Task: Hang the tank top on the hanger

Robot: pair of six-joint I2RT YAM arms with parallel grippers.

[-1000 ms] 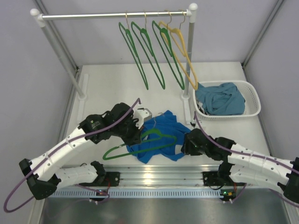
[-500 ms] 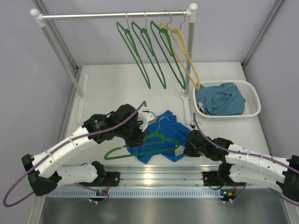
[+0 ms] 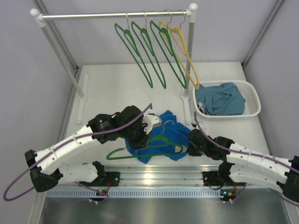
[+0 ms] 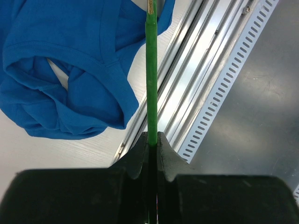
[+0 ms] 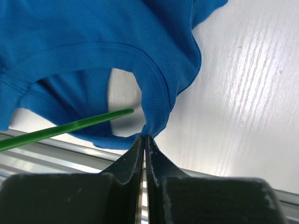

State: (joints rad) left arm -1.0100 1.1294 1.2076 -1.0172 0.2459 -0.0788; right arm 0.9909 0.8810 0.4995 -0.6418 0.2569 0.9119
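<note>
While the left tool (image 4: 153, 138) clamped the green hanger (image 4: 152, 79) by its rod above the worktop (image 5: 243, 84), the right tool (image 5: 144, 138) pinched shut on a ribbed hem of the royal-blue tank top (image 5: 84, 37) lying there, apparently to draw that opening over the hanger's arm.

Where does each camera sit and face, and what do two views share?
Top external: above and behind, looking down at the table; left arm and right arm show.
Left wrist: from the wrist, faces the left gripper, shut on the hanger.
Right wrist: from the wrist, faces the right gripper, pinching the tank top.
Both wrist views share tank top and hanger.
</note>
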